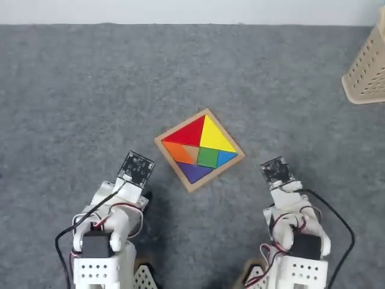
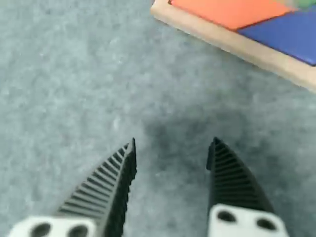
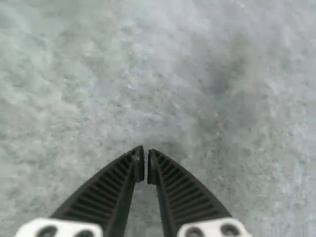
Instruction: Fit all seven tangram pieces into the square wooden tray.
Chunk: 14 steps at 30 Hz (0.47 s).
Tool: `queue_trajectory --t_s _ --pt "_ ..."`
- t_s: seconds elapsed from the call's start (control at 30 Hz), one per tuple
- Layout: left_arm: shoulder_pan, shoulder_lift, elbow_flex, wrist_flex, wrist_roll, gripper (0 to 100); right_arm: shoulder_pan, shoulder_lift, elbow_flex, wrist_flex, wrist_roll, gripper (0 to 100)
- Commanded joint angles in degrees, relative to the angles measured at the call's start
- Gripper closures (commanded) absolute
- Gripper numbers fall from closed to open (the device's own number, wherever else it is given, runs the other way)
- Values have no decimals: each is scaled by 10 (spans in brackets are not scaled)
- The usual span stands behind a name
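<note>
I see the coloured pieces [image 1: 213, 137] lying inside the tray [image 2: 232, 43]. My left end effector [image 2: 173, 142] is spread above the table [image 1: 90, 90] near it. My right end effector [image 3: 146, 149] is pressed together.

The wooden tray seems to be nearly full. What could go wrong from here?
1. The left claw stands open over the grey mat, with the rim of the wooden tray just ahead. A forward move could push the tray and loosen the orange piece near that edge.
2. The high view cannot settle whether the green piece beside the small empty gap in the middle sits flush. If it is raised, a bump might lift it out.
</note>
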Motion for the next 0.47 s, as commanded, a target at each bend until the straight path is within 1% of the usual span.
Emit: queue_trajectory --t_s 0.0,0.13,0.43 --pt "4 -7 -3 1 -4 780 -28 -15 11 3 5 993" --pt "4 -7 -3 1 -4 780 -17 -13 11 3 5 993" --pt "4 -7 -3 1 -4 780 -18 -10 11 3 5 993"
